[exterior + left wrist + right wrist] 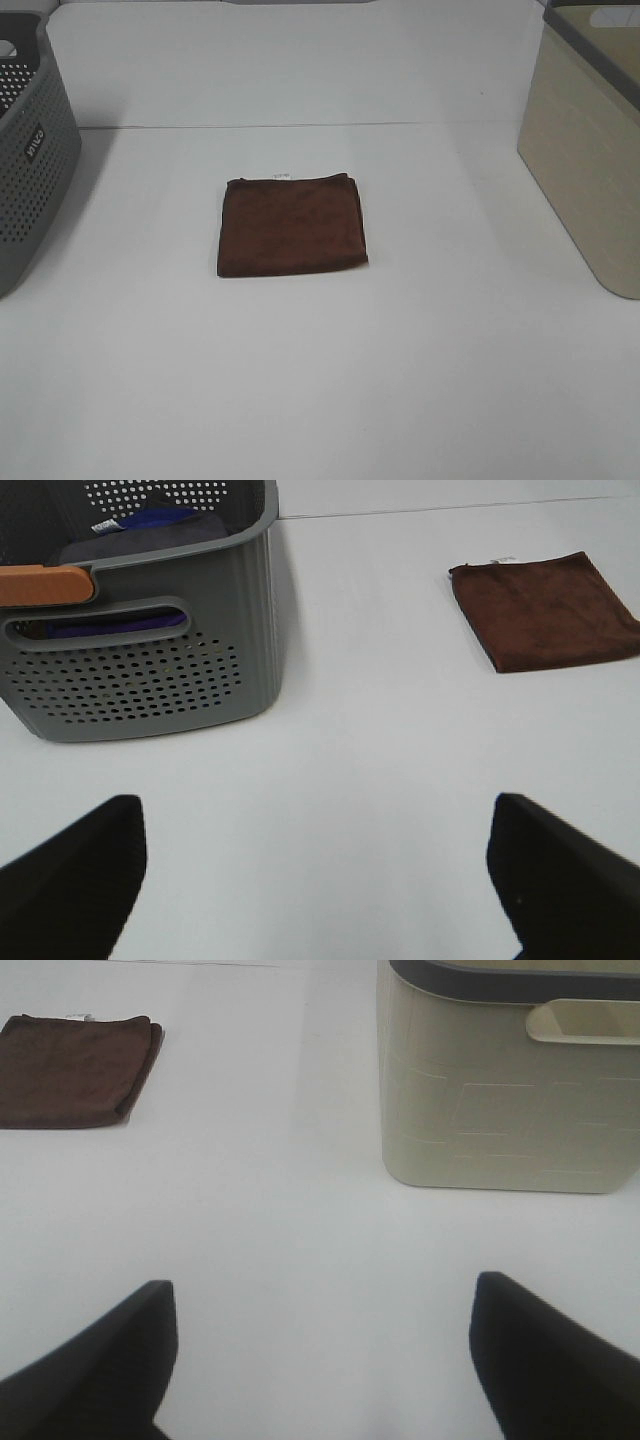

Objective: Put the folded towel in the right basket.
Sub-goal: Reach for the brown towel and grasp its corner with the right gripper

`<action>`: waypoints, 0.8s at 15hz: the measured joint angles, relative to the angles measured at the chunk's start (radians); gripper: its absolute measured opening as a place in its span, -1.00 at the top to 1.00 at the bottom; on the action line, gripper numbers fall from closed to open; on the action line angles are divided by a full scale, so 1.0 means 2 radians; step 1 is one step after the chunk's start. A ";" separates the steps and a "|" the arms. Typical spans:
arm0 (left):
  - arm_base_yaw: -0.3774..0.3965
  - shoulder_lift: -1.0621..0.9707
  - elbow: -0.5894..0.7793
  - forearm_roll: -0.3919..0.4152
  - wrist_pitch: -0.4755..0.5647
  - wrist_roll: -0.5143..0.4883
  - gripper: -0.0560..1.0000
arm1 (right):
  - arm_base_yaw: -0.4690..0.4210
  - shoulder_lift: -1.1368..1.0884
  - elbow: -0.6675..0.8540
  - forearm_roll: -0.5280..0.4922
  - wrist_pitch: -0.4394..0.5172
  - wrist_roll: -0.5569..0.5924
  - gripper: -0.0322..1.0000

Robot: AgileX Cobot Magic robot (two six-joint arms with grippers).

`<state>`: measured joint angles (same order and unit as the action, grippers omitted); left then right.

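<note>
A dark brown folded towel (292,224) lies flat on the white table, near the middle. It also shows in the left wrist view (545,610) and in the right wrist view (75,1070). The right basket (590,150) is beige with a grey rim and stands at the right edge; it also shows in the right wrist view (510,1080). Neither arm shows in the exterior high view. My left gripper (318,880) is open and empty above bare table. My right gripper (325,1355) is open and empty above bare table, short of the beige basket.
A grey perforated basket (30,150) stands at the left edge; in the left wrist view (140,620) it holds dark and blue cloth and has an orange handle piece. A seam (300,125) crosses the table behind the towel.
</note>
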<state>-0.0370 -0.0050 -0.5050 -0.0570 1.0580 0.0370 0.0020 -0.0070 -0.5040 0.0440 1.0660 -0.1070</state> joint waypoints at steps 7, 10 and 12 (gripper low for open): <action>0.000 0.000 0.000 0.000 0.000 0.000 -0.77 | 0.000 0.000 0.000 0.000 0.000 0.000 -0.53; 0.000 0.000 0.000 0.000 0.000 0.000 -0.77 | 0.000 0.000 0.000 0.000 0.000 0.000 -0.53; 0.000 0.000 0.000 0.000 0.000 0.000 -0.77 | 0.000 0.000 0.000 0.000 0.000 0.000 -0.53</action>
<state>-0.0370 -0.0050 -0.5050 -0.0570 1.0580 0.0370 0.0020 -0.0070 -0.5040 0.0440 1.0660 -0.1070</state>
